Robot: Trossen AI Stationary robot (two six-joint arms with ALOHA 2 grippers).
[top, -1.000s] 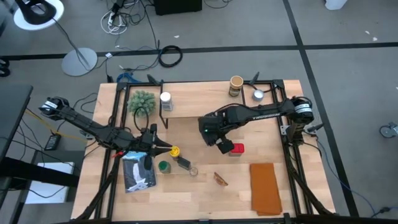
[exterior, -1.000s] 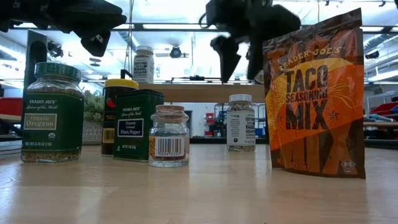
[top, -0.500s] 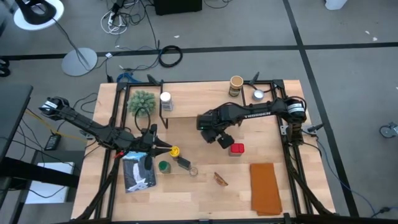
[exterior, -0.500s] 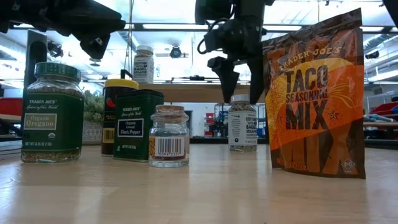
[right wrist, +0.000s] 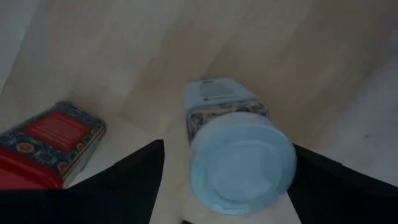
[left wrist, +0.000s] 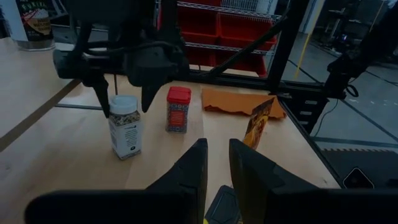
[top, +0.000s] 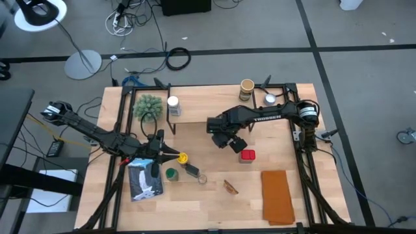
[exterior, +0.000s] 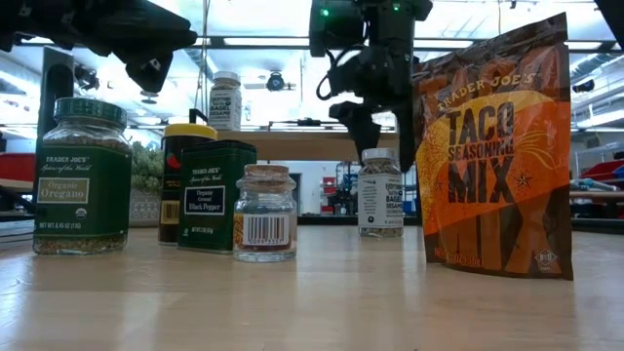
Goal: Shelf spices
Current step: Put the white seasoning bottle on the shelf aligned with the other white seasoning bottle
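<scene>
My right gripper (exterior: 386, 146) points down, open, with one finger on each side of the lid of a white-lidded spice jar (left wrist: 124, 126) that stands upright on the table; I cannot tell whether they touch it. A red tin (top: 247, 156) stands beside the jar. My left gripper (top: 174, 156) waits slightly open near the yellow-lidded jar (top: 182, 158), close to a green-lidded jar (exterior: 80, 175), a green tin (exterior: 216, 195) and a small glass jar (exterior: 265, 213). On the shelf (exterior: 322, 144) at the far side stand another white-lidded jar (top: 173, 103) and a tan cylinder (top: 247, 88).
A taco seasoning bag (exterior: 492, 146) stands near the front edge. An orange cloth (top: 277, 195) lies at the near right and a flat printed packet (top: 144, 181) at the near left. A fuzzy green plant ball (top: 148, 106) and a silver cup (top: 270, 99) are by the shelf.
My right gripper has come down from above the white-lidded jar until its fingers stand on either side of the lid. It has rolled a little, and its fingers have drawn somewhat closer together. The jar has stayed where it was.
</scene>
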